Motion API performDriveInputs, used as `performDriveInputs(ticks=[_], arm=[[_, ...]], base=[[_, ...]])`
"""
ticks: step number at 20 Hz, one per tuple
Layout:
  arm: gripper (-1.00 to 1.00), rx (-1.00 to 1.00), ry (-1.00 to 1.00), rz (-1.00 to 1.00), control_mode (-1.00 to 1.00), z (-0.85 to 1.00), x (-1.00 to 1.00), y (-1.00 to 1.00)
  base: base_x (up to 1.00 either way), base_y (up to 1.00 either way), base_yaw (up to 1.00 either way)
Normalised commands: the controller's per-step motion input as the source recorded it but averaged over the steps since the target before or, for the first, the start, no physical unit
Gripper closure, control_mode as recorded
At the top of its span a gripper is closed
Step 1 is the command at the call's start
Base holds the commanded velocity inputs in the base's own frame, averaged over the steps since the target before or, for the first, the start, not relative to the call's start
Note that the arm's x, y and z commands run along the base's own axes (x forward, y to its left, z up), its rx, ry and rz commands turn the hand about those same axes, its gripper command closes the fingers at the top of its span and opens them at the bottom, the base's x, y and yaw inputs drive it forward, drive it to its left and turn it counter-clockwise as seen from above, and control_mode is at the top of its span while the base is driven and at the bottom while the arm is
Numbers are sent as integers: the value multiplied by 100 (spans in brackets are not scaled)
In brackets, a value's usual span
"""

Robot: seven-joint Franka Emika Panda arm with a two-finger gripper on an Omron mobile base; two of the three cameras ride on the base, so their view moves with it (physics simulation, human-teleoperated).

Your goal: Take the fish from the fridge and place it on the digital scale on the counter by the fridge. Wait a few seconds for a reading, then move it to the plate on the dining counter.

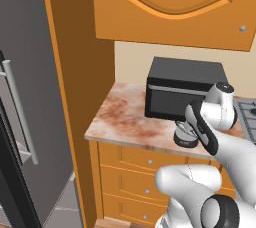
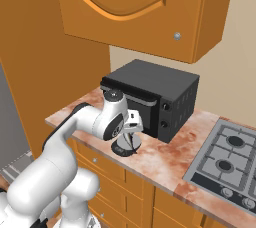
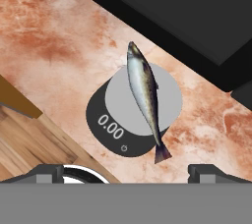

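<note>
Fish: I see it lying flat across the lighter top of the scale, head and tail both overhanging the rim; nothing is touching it.
Digital scale: sits on the counter just in front of the microwave; my hand view shows its display reading 0.00.
Gripper: I have it hanging above the scale, fingertips spread wide to either side and well clear of the fish, holding nothing. In the right base view it hovers right over the puck.
Counter: short reddish-brown marbled top, orange drawers beneath.
Microwave: black box at the back of the counter, just behind the scale.
Fridge: dark grey, silver bar handle, to the left of the counter beyond an orange side panel.
Stove: grey hob with burners, right of the microwave.
</note>
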Motion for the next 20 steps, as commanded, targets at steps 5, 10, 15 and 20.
performDriveInputs(ticks=[5,10,15,20], arm=[[-100,0,0,0,-100,0,0,0],[-100,0,0,0,-100,0,0,0],[-100,0,0,0,-100,0,0,0],[-100,0,0,0,-100,0,0,0]], base=[[0,0,0],[0,0,0],[0,0,0],[0,0,0]])
